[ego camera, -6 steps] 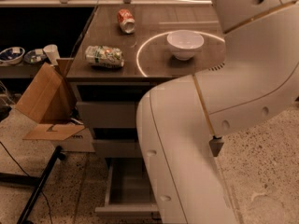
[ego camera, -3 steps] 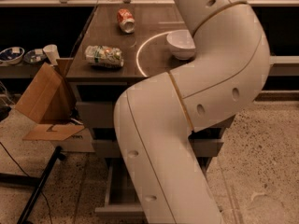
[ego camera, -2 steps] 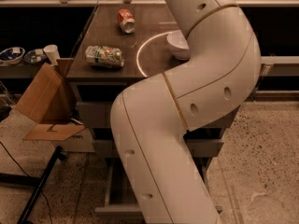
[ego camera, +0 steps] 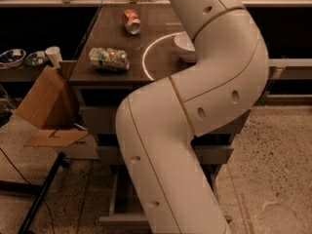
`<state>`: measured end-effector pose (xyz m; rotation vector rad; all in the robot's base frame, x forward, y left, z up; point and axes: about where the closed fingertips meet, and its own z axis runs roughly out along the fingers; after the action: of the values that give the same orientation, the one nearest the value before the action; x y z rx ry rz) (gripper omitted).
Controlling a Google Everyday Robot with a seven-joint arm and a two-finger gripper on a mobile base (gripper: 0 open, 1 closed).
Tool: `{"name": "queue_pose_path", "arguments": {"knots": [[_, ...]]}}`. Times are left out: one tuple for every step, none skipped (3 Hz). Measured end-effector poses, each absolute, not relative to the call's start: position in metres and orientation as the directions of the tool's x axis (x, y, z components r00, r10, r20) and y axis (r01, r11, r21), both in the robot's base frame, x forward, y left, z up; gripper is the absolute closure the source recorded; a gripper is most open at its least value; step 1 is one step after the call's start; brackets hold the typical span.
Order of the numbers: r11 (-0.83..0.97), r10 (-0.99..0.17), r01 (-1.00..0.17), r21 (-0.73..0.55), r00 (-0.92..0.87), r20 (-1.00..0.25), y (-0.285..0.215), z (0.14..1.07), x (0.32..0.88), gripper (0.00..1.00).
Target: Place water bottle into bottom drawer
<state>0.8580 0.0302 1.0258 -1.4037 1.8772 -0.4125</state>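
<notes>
The water bottle is hidden or out of view. The bottom drawer [ego camera: 121, 202] is pulled open below the dark table [ego camera: 105, 33]. I see only its left part and a strip of its front panel; the rest lies behind my arm. My white arm [ego camera: 195, 106] fills the middle of the camera view, bending up over the table and leaving the frame at the top edge. The tip of my gripper just shows at that edge, left of the arm.
On the table lie a green-and-white crushed can [ego camera: 108, 58], a red-orange can [ego camera: 131, 21] and a white bowl [ego camera: 183, 44] half covered by the arm. A cardboard box [ego camera: 44, 99] leans on the left, with a black stand leg [ego camera: 41, 199] on the floor.
The arm has swung to the left across the table, from the right toward the middle of the view. It now covers much of the bowl.
</notes>
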Motion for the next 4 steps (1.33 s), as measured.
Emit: {"name": "queue_pose_path", "arguments": {"knots": [[0.371,-0.910,-0.696,-0.614,-0.141,-0.389,0.023,1.021,0.854,1.00],[0.388,-0.900,-0.700,-0.599,-0.148,-0.410,0.019,1.023,0.851,1.00],[0.417,-0.879,-0.698,-0.581,-0.148,-0.454,0.021,1.029,0.849,1.00],[0.439,-0.863,-0.695,-0.569,-0.152,-0.481,0.022,1.033,0.848,1.00]]}}
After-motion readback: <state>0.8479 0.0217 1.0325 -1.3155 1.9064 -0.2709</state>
